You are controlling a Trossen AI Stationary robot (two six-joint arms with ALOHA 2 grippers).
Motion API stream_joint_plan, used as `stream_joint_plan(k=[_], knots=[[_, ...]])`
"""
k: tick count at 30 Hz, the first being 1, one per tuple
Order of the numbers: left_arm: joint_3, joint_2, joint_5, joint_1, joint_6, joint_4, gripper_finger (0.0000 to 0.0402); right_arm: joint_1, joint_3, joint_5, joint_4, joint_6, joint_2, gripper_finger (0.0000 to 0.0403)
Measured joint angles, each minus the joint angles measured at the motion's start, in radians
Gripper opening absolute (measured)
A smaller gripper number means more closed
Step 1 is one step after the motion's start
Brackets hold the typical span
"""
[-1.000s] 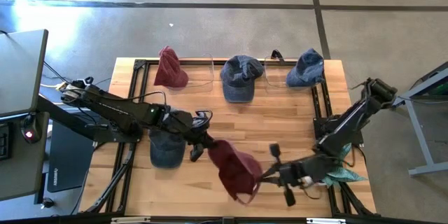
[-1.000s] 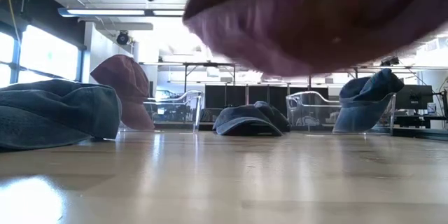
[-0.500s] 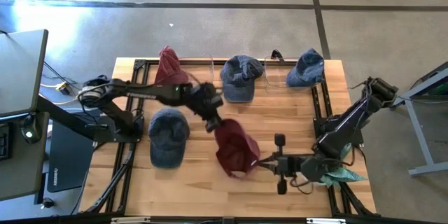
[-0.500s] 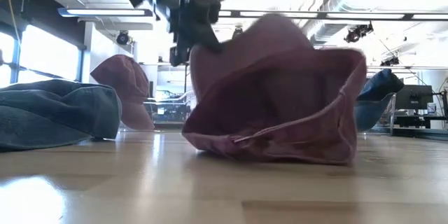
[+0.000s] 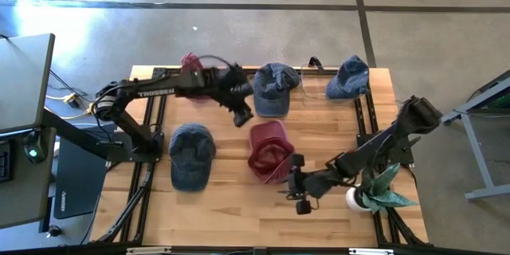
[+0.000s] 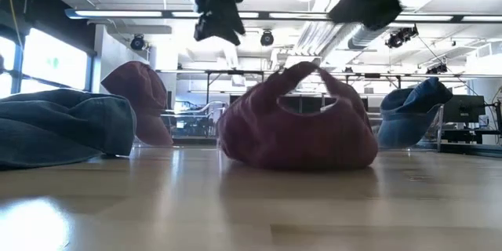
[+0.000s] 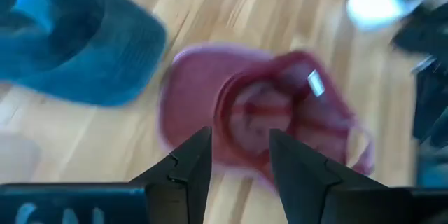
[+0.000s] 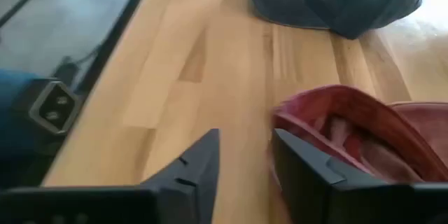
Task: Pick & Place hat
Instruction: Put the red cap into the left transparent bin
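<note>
The wooden table [image 5: 319,123] carries several hats, and two dark arms reach in over it from either side. The left arm [image 5: 151,92] stretches from the left edge toward the far middle, and the right arm [image 5: 382,147] slants from the right edge down toward the near middle. A blue hat [image 5: 191,155] lies on the near left of the table. The red hat [image 5: 268,150] sits on the wood near the centre, free of both grippers, its opening turned upward with the strap arching over it in the low view. Along the far edge stand another red hat [image 5: 190,76] at the left, a blue hat in the middle [image 5: 274,88] and a blue hat at the right [image 5: 349,78]. The left gripper [image 5: 241,111] hangs above the table just beyond the red hat on its far left side, its fingers [image 7: 185,171] spread apart with nothing between them. The right gripper [image 5: 296,183] hovers just beside the red hat's near right side, its fingers [image 8: 196,171] also parted and empty.
</note>
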Motion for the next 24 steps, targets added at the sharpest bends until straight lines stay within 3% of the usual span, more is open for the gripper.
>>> stream_joint_plan(k=[4,8,13,19,24], knots=[[-0.028,0.0,-0.202,-0.156,0.013,-0.076,0.0138,-0.034,0.0,0.014,0.005,-0.025,0.027,0.017],[-0.158,0.002,-0.346,-0.343,-0.111,0.024,0.0138,-0.069,0.0,0.007,0.011,-0.07,0.027,0.0184],[-0.294,0.002,-0.461,-0.563,-0.26,0.19,0.0138,-0.155,0.0,-0.139,0.012,-0.142,0.05,0.0184],[-0.321,0.002,-0.657,-0.728,-0.312,0.205,0.0138,-0.251,0.062,-0.34,-0.052,-0.244,0.134,0.0165],[-0.321,0.002,-0.769,-0.769,-0.273,0.223,0.0138,-0.272,0.186,-0.417,-0.22,-0.297,0.206,0.0102]])
